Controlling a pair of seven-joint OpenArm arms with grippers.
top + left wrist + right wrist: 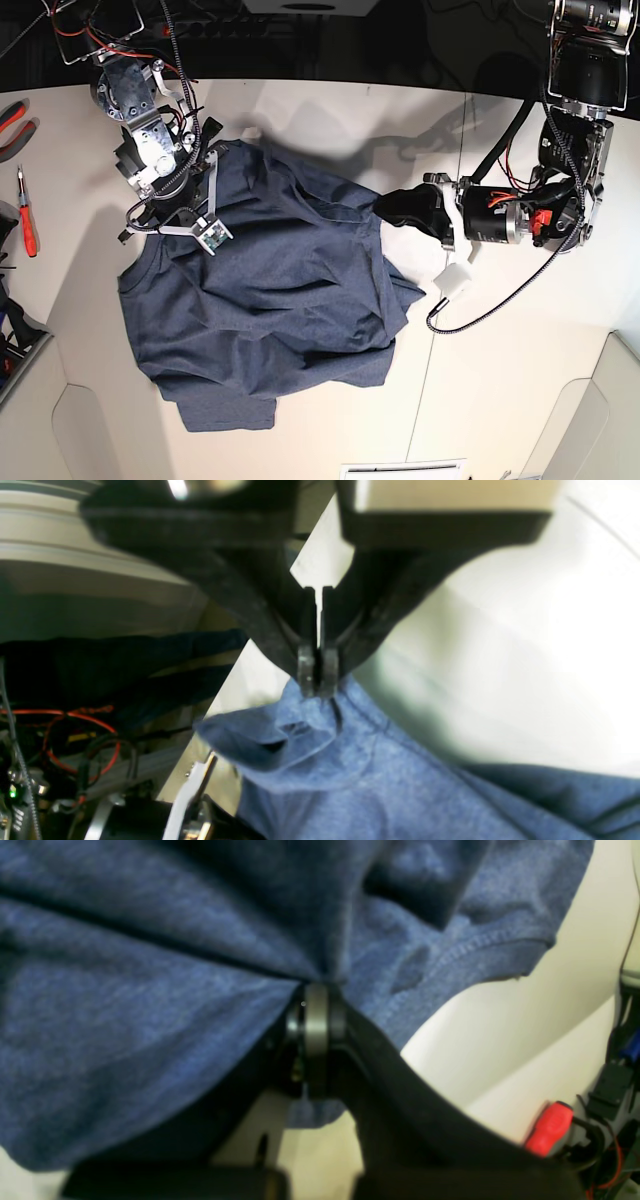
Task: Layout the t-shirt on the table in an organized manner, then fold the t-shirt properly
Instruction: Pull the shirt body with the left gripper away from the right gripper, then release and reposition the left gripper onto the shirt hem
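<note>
The navy-blue t-shirt (270, 290) lies crumpled on the off-white table (500, 380); its white lettering is hidden. My left gripper (385, 208) is at the shirt's right edge. In the left wrist view it (318, 677) is shut on a stitched edge of the shirt (360, 770), above the table. My right gripper (205, 158) is at the shirt's far left corner. In the right wrist view it (316, 1000) is shut on a bunch of the shirt's fabric (150, 990), which radiates in folds from the fingertips. A sleeve (225, 410) sticks out at the front left.
A red-handled screwdriver (27, 215) and red pliers (12, 115) lie at the table's left edge. A red-handled tool (550, 1127) shows in the right wrist view. A white block (455, 280) hangs under the left arm. A white sheet (400, 468) lies at the front edge.
</note>
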